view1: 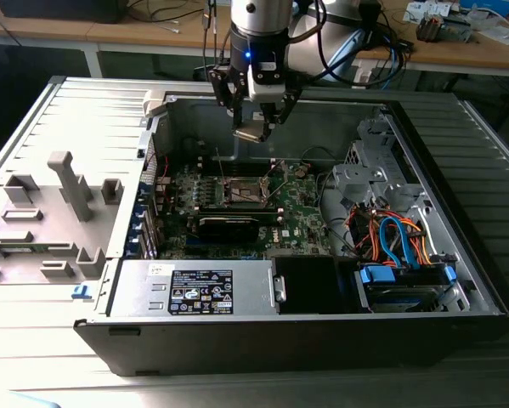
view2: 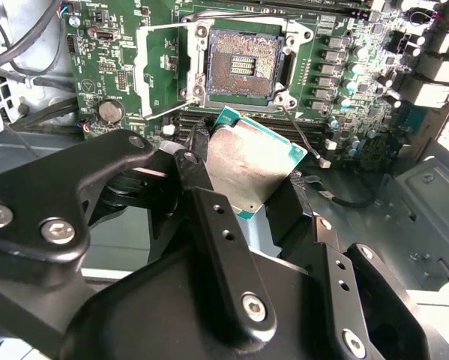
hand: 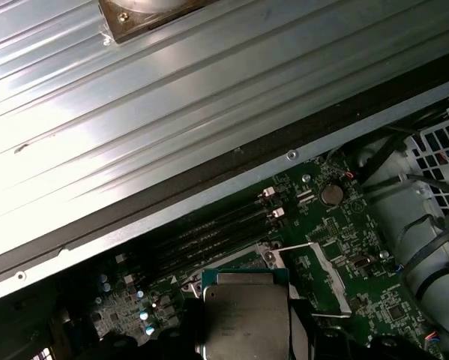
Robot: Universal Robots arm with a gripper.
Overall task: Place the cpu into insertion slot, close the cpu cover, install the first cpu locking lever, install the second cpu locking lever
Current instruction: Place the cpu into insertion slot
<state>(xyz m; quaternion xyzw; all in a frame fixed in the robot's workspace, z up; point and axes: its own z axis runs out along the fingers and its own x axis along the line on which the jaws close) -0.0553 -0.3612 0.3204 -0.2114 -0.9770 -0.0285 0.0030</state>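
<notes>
Clear air lay between the chip (view2: 250,161) in the gripper (view1: 258,124) and the open socket (view2: 243,66); the case wall (view1: 330,132) stood beyond, cables (view1: 390,238) well apart.

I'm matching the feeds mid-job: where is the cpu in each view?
Exterior view: the cpu hangs in the hand, above the motherboard.
Second wrist view: cpu tilted, short of the open socket.
First wrist view: cpu over the motherboard.
Shared landmark: the green motherboard.

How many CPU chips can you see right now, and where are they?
1. The cpu is clamped in the gripper, in the air over the open computer case. The socket on the motherboard is empty. Another chip could be hidden elsewhere in the case.
</notes>
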